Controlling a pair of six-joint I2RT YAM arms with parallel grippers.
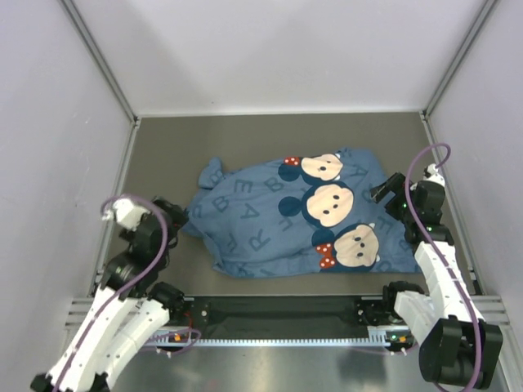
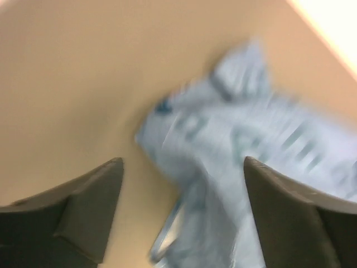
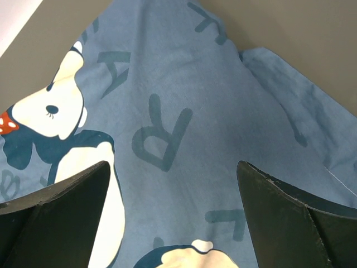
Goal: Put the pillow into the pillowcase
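Note:
The blue pillowcase (image 1: 294, 216) lies filled and puffy in the middle of the table, with its letters and three mouse faces facing up. The pillow is hidden; no cream fabric shows. My left gripper (image 1: 173, 214) is open and empty at the case's left end, which appears blurred in the left wrist view (image 2: 240, 162). My right gripper (image 1: 386, 193) is open and empty above the case's right end; the right wrist view looks down on the print (image 3: 178, 139) between my fingers (image 3: 279, 218).
Grey walls and aluminium frame posts (image 1: 122, 155) enclose the table on three sides. A black rail (image 1: 278, 310) runs along the near edge between the arm bases. Bare table (image 1: 270, 135) lies beyond the case.

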